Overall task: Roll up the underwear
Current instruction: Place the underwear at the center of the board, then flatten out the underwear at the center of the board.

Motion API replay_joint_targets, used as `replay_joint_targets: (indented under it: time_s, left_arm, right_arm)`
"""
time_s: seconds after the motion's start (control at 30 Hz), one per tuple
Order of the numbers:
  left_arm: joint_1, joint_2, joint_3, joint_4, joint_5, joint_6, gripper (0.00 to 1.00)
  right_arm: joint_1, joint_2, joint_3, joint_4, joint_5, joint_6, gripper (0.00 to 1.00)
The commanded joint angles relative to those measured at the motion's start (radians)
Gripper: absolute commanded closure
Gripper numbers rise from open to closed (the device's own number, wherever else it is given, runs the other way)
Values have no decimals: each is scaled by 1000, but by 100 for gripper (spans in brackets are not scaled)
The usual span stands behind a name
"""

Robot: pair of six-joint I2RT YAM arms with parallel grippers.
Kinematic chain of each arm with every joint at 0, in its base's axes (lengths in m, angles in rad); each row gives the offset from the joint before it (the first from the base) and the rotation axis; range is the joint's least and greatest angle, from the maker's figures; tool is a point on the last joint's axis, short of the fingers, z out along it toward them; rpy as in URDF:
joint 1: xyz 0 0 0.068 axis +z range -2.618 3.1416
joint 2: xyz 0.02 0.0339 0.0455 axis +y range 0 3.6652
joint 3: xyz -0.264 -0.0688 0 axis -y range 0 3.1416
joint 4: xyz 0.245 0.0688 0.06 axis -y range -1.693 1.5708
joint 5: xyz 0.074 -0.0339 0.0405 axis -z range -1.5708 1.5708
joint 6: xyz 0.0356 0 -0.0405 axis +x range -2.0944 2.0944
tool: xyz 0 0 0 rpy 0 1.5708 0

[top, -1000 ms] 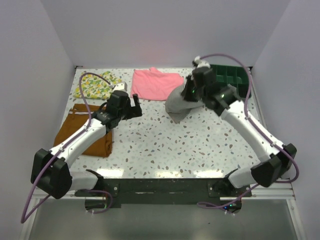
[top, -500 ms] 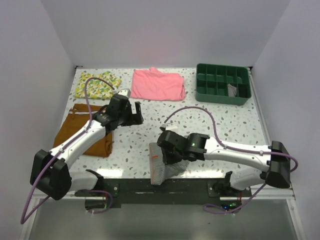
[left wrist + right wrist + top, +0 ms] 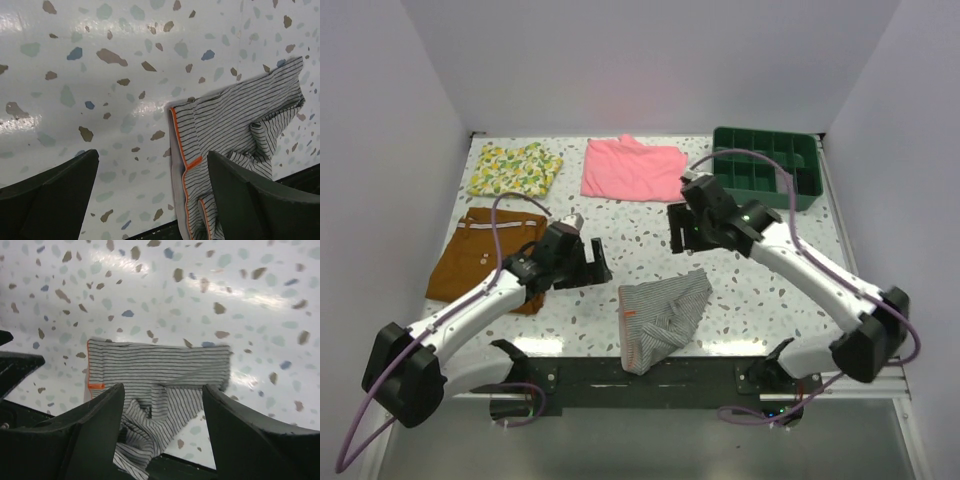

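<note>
The underwear (image 3: 660,315), grey-and-white striped with an orange-red waistband trim, lies crumpled on the speckled table at the near edge. Part of it hangs over the black front rail. My left gripper (image 3: 595,263) hovers open just left of it. In the left wrist view (image 3: 152,155) the waistband (image 3: 182,150) shows between its fingers and the underwear (image 3: 240,120) spreads to the right. My right gripper (image 3: 680,230) is open, above and behind the garment. The right wrist view (image 3: 162,387) looks down on the underwear (image 3: 160,365) with nothing between its fingers.
Rust-brown shorts (image 3: 485,258) lie at the left, partly under the left arm. A pink folded garment (image 3: 633,168) and a yellow patterned cloth (image 3: 515,168) lie at the back. A green compartment tray (image 3: 765,135) stands back right. The black front rail (image 3: 720,368) borders the table.
The right gripper carried the underwear from the back to the near edge, opened and let it go, then pulled back up. The left arm moved nearer, toward the garment.
</note>
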Motion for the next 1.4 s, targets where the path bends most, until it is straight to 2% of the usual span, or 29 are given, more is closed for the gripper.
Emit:
replay_joint_targets:
  time_s: [0.0, 0.07, 0.27, 0.53, 0.77, 0.93, 1.03, 1.17, 1.2, 1.3, 1.37]
  left_arm:
    - [-39, -45, -1, -57, -15, -86, 5]
    - [-37, -56, 14, -77, -48, -85, 5]
    - [-39, -81, 65, -173, -154, -80, 5]
    - [-39, -50, 88, -173, -170, -71, 5]
    - [-39, -50, 93, -172, -181, -65, 5]
    - [-37, -42, 93, -176, -188, -60, 5]
    - [-37, -41, 91, -179, -193, -57, 4]
    - [-37, -35, 91, -181, -204, -51, 4]
    - [-37, -33, 91, -181, -205, -51, 4]
    - [-36, -24, 97, -180, -208, -48, 4]
    - [-36, -13, 102, -178, -213, -44, 4]
  right_arm:
    - [16, 185, 12, 82, -265, -108, 33]
    - [17, 221, -23, 148, -341, -104, 28]
    - [21, 330, -83, 209, -451, -133, 28]
    - [42, 447, -36, 212, -456, -148, 27]
    - [100, 521, 9, 222, -339, -119, 28]
    - [125, 577, 35, 203, -208, -92, 44]
    - [125, 594, 35, 208, -175, -78, 58]
    - [125, 633, 50, 199, -143, -70, 64]
    - [123, 639, 61, 197, -137, -70, 70]
    - [107, 663, 82, 192, -118, -65, 77]
    - [88, 677, 90, 192, -112, -56, 86]
